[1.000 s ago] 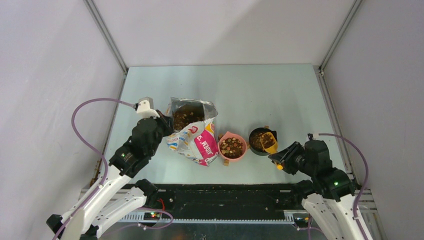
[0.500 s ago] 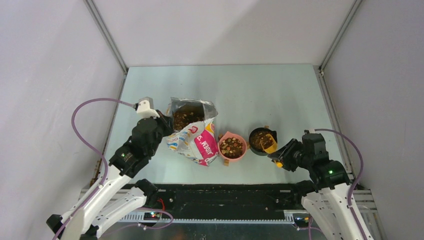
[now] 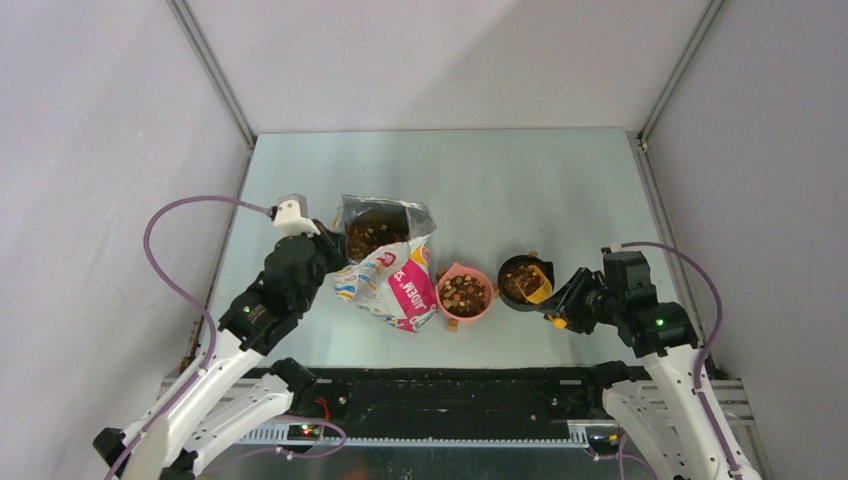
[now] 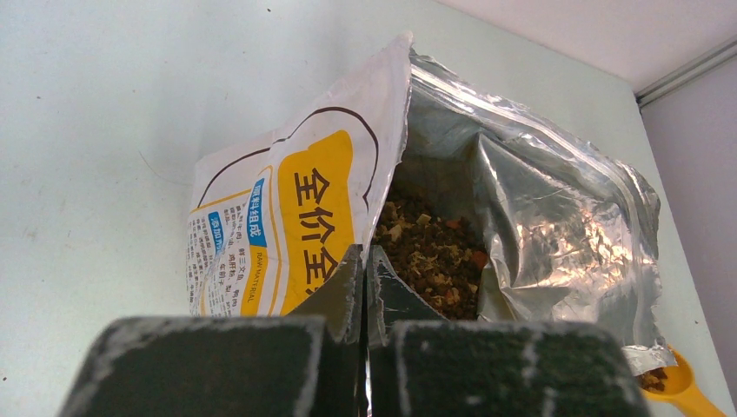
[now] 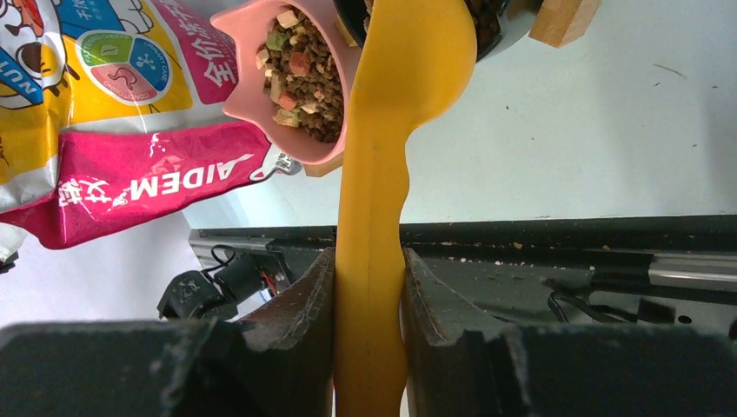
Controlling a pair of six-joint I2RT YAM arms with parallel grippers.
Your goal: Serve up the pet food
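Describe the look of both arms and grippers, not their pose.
The left arm and right arm match: white lower links, black upper joints, green lights, a looping purple cable each. The left gripper and right gripper have dark, scuffed fingers.

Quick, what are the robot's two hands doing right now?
Left gripper: closed, pinching the edge of the food bag.
Right gripper: closed on the handle of the yellow scoop.

- Bag [image 4: 287, 200]: white with yellow and pink panels, blue print, silver foil inside
- Pet food [image 5: 304, 78]: brown and tan, with orange and green bits
- Scoop [image 5: 374, 191]: plain yellow
- Pink bowl [image 5: 242, 87], black bowl [image 3: 505, 266]
- My left gripper [image 4: 365, 269] and my right gripper [image 5: 369, 261]: black, scuffed grey
- Table [image 3: 500, 180]: pale green
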